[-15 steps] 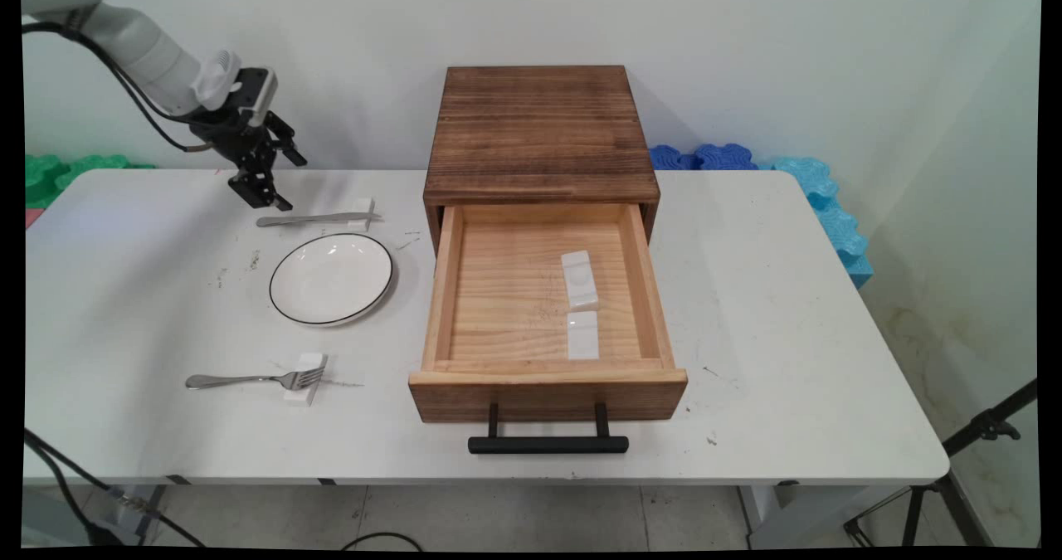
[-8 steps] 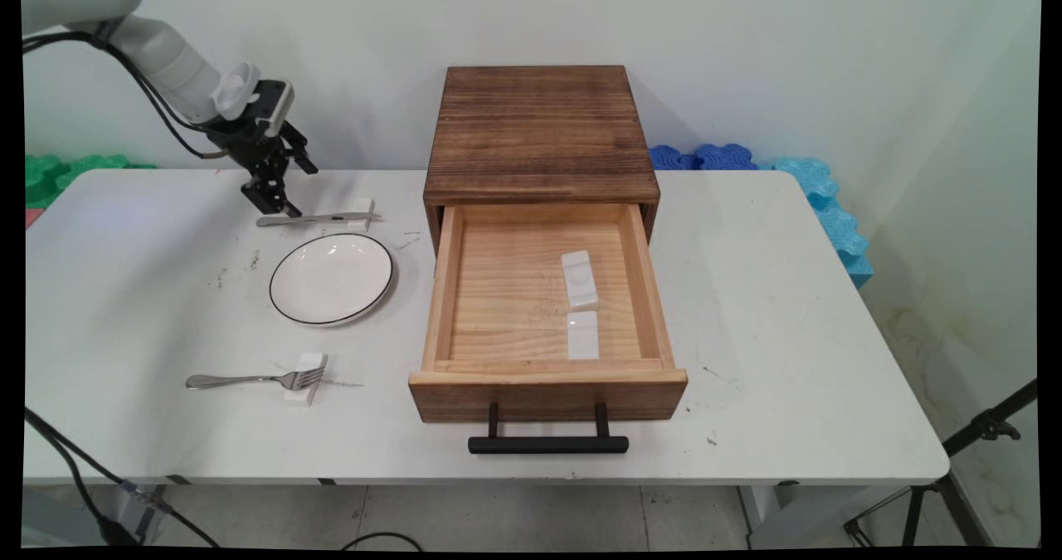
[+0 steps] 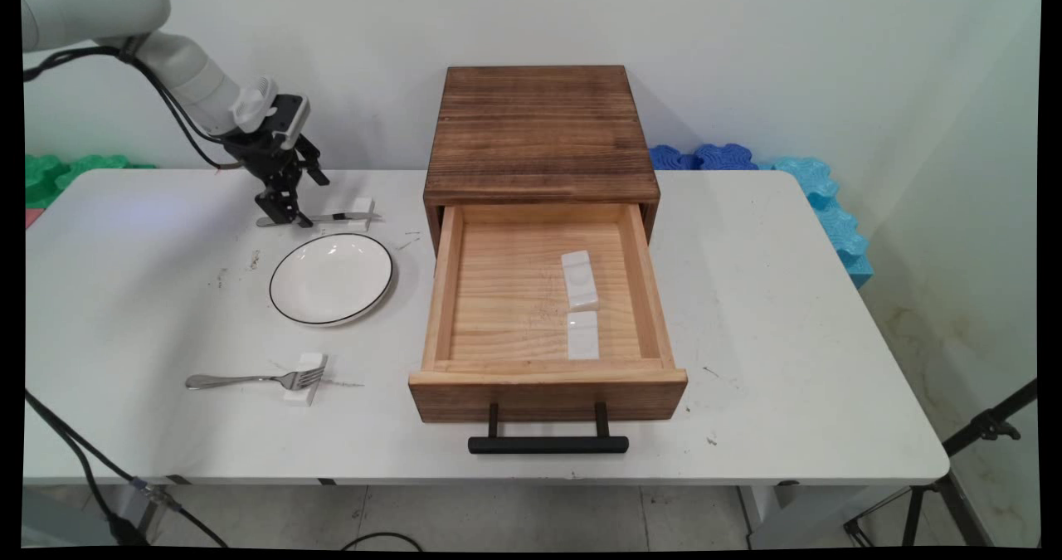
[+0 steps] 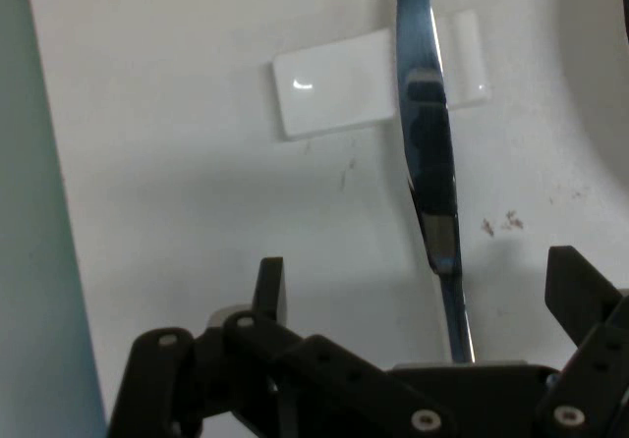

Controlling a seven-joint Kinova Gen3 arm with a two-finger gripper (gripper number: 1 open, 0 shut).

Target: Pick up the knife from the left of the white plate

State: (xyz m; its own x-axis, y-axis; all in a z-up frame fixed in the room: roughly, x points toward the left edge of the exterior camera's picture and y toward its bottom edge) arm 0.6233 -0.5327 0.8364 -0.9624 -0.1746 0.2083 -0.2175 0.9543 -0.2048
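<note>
Gripper (image 4: 418, 296) stands spread, fingers straddling the handle of the knife (image 4: 428, 163); no contact seen. Knife lies beyond the plate (image 3: 330, 279), blade on a white rest (image 4: 339, 94). Judged thin, stiff, slippery steel; best taken mid-handle.

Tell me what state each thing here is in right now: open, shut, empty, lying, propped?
Gripper: open, fingers either side of the knife's handle.
Knife: lying flat, blade propped on a white rest.
Drawer: pulled open, holding two white rests.
Plate: empty, upright on the table.
Fork: lying, tines propped on a white rest.
</note>
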